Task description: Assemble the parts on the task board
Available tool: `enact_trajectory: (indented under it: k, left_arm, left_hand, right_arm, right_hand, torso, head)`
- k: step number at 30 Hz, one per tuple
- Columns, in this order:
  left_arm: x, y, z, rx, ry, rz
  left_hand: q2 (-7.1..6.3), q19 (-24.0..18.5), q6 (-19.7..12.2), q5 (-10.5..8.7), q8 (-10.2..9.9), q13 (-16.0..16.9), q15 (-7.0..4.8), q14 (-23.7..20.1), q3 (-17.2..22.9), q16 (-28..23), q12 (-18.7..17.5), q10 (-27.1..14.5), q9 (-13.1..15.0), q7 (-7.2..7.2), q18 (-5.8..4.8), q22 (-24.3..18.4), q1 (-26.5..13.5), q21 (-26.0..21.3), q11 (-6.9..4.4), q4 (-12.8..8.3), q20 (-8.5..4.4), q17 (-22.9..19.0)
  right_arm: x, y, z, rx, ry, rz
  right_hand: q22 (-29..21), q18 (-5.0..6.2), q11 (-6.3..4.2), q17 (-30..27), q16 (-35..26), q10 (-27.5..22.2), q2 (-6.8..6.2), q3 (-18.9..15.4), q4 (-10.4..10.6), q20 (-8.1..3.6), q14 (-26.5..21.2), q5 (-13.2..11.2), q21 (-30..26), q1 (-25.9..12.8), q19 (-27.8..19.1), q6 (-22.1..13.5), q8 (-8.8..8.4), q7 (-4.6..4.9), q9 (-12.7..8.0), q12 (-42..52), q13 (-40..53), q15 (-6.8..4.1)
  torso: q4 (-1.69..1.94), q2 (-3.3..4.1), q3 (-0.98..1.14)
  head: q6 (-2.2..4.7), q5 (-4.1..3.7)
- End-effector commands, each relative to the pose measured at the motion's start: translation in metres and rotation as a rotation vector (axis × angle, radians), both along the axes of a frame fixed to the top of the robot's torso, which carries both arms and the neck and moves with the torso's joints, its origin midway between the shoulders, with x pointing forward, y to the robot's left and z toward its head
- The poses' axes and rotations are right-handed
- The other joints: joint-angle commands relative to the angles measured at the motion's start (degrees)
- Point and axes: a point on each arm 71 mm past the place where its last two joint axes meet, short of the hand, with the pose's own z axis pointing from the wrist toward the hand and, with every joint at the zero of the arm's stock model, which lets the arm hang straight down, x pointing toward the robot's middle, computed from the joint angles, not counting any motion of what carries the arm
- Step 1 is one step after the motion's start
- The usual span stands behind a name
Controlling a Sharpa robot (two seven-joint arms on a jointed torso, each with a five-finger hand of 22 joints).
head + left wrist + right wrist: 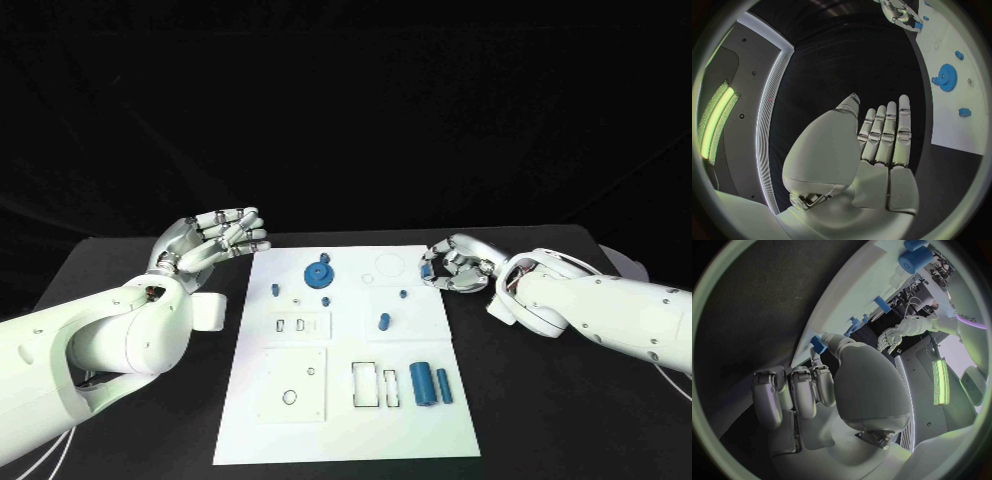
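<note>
Blue parts (424,383) and a small silvery piece dot the task board (346,420) between both hands.

The task board (346,400) looks like a smooth matt white sheet, plastic or painted plate. It lies on a table (548,420) of flat matt black that gives back no shine. The blue parts look like moulded plastic with a soft sheen — a toothed gear (317,274) near the board's far edge and two smooth cylinders (430,384) near its right edge. The left hand (216,240) and right hand (459,266) are silvery, satin metal-look, with segmented fingers (891,131). Both arms — as the left arm (101,345) shows — wear glossy white plastic shells.
</note>
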Motion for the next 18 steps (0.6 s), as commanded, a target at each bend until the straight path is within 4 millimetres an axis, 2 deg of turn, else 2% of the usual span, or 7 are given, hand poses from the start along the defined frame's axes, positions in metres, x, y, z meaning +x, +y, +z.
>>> enact_trajectory:
  k: [1,6,13,18]
  left_arm:
    - [-0.0004,-0.0023,0.0015,-0.006,-0.009,-0.016]
    - [-0.0003,-0.0025,0.0015,-0.006,-0.008,-0.017]
    - [-0.0004,-0.0026,0.0013,-0.006,-0.006,-0.018]
    - [-0.0004,-0.0026,0.0012,-0.006,-0.005,-0.019]
  left_hand:
    - [-0.18,0.1,0.39,-0.23,-0.05,0.04,-0.05,-0.02,0.29,-0.31,-0.2,0.34,0.03,0.47,0.33,-0.07,0.55,-0.17,-0.05,-0.2,0.1,0.05]
    - [-0.17,0.1,0.38,-0.23,-0.06,0.03,-0.05,-0.03,0.3,-0.32,-0.23,0.32,0.03,0.48,0.33,-0.07,0.56,-0.17,-0.04,-0.19,0.09,0.06]
    - [-0.13,0.12,0.33,-0.23,-0.1,0.02,-0.04,-0.06,0.32,-0.35,-0.29,0.27,0.01,0.52,0.33,-0.08,0.54,-0.17,-0.03,-0.15,0.09,0.09]
    - [-0.12,0.13,0.27,-0.24,-0.14,0.0,-0.03,-0.08,0.32,-0.38,-0.35,0.22,0.0,0.58,0.32,-0.09,0.52,-0.17,-0.02,-0.11,0.09,0.11]
  right_arm:
    - [0.0005,0.0009,-0.0013,-0.001,0.004,-0.003]
    - [0.0016,0.0021,-0.0014,0.002,0.001,-0.005]
    - [0.0026,0.0031,0.0004,0.016,-0.022,-0.017]
    - [0.0015,0.0049,0.0034,0.033,-0.055,-0.029]
  right_hand:
    - [15.09,-0.82,-0.22,15.09,0.19,0.67,0.84,0.41,-0.05,0.04,6.18,-0.36,0.25,0.08,5.99,0.72,0.38,-0.16,0.15,0.36,9.24,-0.24]
    - [15.09,-0.82,-0.6,15.09,0.19,0.88,1.62,0.91,-0.31,-0.24,6.18,-1.09,0.25,0.34,5.99,1.86,0.92,-0.61,0.4,0.53,9.41,-0.57]
    - [15.09,-0.82,-1.34,15.09,0.19,1.27,3.43,1.7,-0.69,-0.84,6.18,-1.87,0.25,0.65,5.99,3.56,2.23,-1.46,1.13,0.83,9.74,-1.22]
    - [15.09,-0.82,-2.05,15.09,0.19,1.6,4.83,2.55,-1.34,-1.45,6.18,-3.62,0.25,1.07,5.99,4.39,3.52,-2.22,1.98,1.06,10.02,-1.86]
  torso:
    - [-0.03,-0.01,-0.01]
    - [0.01,-0.03,0.01]
    - [-0.06,-0.04,0.0]
    - [-0.03,-0.04,0.03]
  head:
    - [-0.05,0.07]
    - [-0.12,0.13]
    - [-0.31,-0.03]
    - [-0.44,0.08]
